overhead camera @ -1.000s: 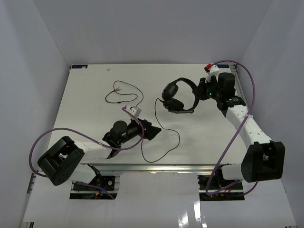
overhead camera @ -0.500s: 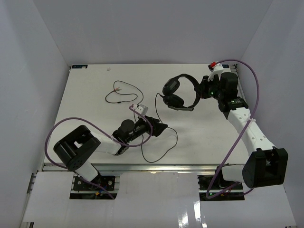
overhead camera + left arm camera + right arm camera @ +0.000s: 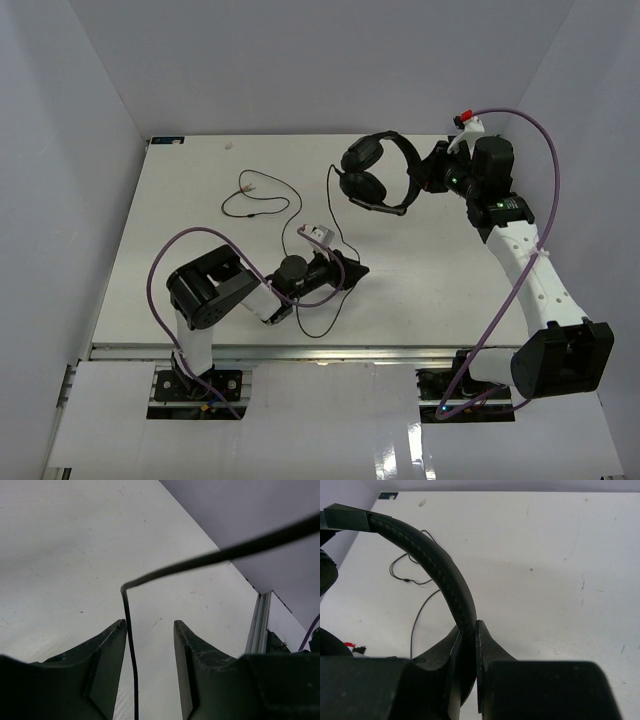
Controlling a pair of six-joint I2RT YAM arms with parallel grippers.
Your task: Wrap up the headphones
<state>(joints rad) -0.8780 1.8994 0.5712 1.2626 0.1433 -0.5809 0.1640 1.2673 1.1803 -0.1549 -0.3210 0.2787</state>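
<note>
**Headphones held far right, cord running nearer and slightly right to the open left tool**

- Worktop (image 3: 180, 200): white and flat. It carries the slack cord.
- Right arm (image 3: 525, 260): reaches from the near right to the far right.
- Left arm (image 3: 215, 290): folded low at the near left, with its forearm pointing right.
- Headphones (image 3: 366, 188): at far centre-right and apparently lifted off the worktop. The earcups are on the left and the headband (image 3: 427, 555) arches right toward the right tool.
- Right tool (image 3: 467, 637): closed on the headband, with the band pinched between its fingers.
- Left tool (image 3: 150, 630): jaws parted and gripping nothing. The cord passes through the gap close to one finger but is not pinched.
- Cord (image 3: 334, 225): thin and black.
  - It drops from the earcups and runs nearer and slightly right to the left tool.
  - It then loops at the near edge, with a further loop lying far left.
  - The wrist view shows it bending sharply just past the fingertips.
  - The plug is a small light shape at the end of the far-left loop.

Key relation (judged):
- The stretch of cord between the headphones and the left tool lies roughly far to near, so the headphones sit far and right of that tool.
- The left arm is nearer the slack and already straddles it.
- The right arm is placed only to steady or turn the headphones.
- Winding therefore likely depends on the left tool closing on the cord and carrying it toward the headband.
</note>
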